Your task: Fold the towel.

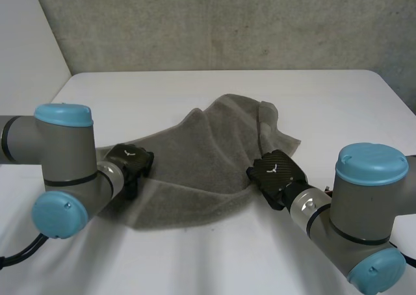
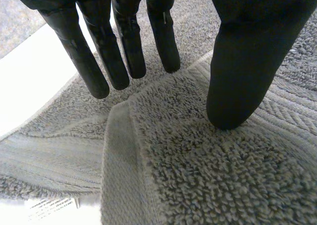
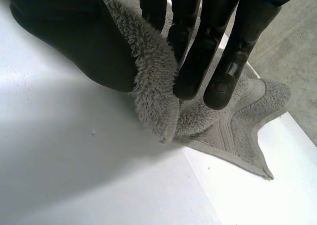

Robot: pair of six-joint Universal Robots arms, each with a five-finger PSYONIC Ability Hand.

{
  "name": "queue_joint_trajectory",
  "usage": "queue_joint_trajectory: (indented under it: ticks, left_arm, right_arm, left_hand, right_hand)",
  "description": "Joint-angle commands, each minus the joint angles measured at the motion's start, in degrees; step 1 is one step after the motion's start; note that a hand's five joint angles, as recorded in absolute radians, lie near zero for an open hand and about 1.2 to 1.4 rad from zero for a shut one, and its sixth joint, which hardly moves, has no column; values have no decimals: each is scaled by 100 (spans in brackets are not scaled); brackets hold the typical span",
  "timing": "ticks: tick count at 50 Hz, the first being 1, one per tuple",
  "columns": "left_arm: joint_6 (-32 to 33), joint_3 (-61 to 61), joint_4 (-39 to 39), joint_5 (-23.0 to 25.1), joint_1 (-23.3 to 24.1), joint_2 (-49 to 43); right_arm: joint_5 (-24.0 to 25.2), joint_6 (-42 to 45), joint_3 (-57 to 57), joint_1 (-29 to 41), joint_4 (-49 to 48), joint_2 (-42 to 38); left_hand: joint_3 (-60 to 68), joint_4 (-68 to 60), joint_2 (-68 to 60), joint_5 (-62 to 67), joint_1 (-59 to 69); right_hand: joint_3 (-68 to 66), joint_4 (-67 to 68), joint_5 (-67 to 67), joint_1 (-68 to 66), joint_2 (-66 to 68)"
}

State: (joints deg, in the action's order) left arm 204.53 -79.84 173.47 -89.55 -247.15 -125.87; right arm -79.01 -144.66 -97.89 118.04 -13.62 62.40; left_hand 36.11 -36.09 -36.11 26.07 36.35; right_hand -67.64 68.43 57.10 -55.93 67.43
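Wrist views: right hand pinches the towel thinly at its edge, left hand rests open on it; a slip looks likely.

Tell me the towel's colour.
The towel is plain grey, clearest in the head view.

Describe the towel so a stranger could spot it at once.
In the middle of the white table lies a rumpled grey terry towel. The left robot hand is at one edge, the right robot hand pinches the opposite; its looped pile sets it apart from the smooth table.
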Motion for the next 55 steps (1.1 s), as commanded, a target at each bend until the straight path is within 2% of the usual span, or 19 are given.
queue_joint_trajectory:
  ticks: [1, 8, 10, 12, 17, 30, 36, 42, 46, 48, 55]
  left_arm:
    - [-1, -6, 12, 8, 0, -52]
    - [-1, -14, 12, -1, 0, -157]
    - [-1, -32, 20, -79, 9, -114]
    - [-27, -23, 47, -210, 9, -35]
    - [-88, -110, 64, -641, 9, 526]
    - [-159, -1008, 240, -651, 193, 2102]
    - [-168, -1166, 310, -668, 387, 2908]
    - [-168, -1113, 643, -669, 404, 3682]
    - [-176, -1104, 996, -669, 404, 3903]
    - [-185, -1087, 1302, -677, 413, 3973]
    - [-448, -990, 1594, -712, 413, 4000]
  right_arm:
    - [0, -1, 7, 0, -9, -8]
    - [-9, 8, 7, -9, 0, -8]
    - [-9, 0, 7, -9, 0, 1]
    - [-9, -1, 7, -9, 0, 1]
    - [-70, -1, 42, -9, 0, 1]
    - [-79, -308, 122, -44, 97, 317]
    - [-62, -1328, 482, -114, 255, 440]
    - [-9, -2056, 1095, -412, 1202, 1080]
    - [-26, -2066, 1387, -580, 1494, 1600]
    - [35, -2075, 1588, -659, 1547, 2160]
    - [96, -1900, 2028, -659, 2019, 2733]
  left_hand:
    - [1747, -1750, -1748, 1752, 1724]
    - [2154, -2156, -2154, 2158, 2130]
    - [4093, -4096, -4094, 4098, 4070]
    - [4386, -4389, -4386, 4390, 4362]
    - [4389, -4391, -4389, 4393, 4365]
    - [4389, -4391, -4389, 4393, 4365]
    - [4389, -4391, -4389, 4393, 4365]
    - [4389, -4391, -4389, 4393, 4365]
    - [4389, -4391, -4389, 4393, 4365]
    - [4389, -4391, -4389, 4393, 4365]
    - [4389, -4391, -4389, 4393, 4365]
  right_hand:
    - [-1236, 1157, 1290, -2407, 1257]
    - [-1236, 1157, 1290, -2407, 1257]
    - [-1236, 1157, 1290, -2407, 1257]
    - [-1236, 1157, 1290, -2407, 1257]
    - [-1236, 1157, 1290, -2407, 1257]
    - [-1236, 1157, 1290, -2407, 1257]
    - [-1236, 1157, 1290, -2407, 1257]
    - [-1236, 1157, 1290, -2407, 1257]
    - [-1236, 1157, 1290, -2407, 1257]
    - [-1236, 1157, 1290, -2407, 1257]
    - [-1236, 1157, 1290, -2407, 1257]
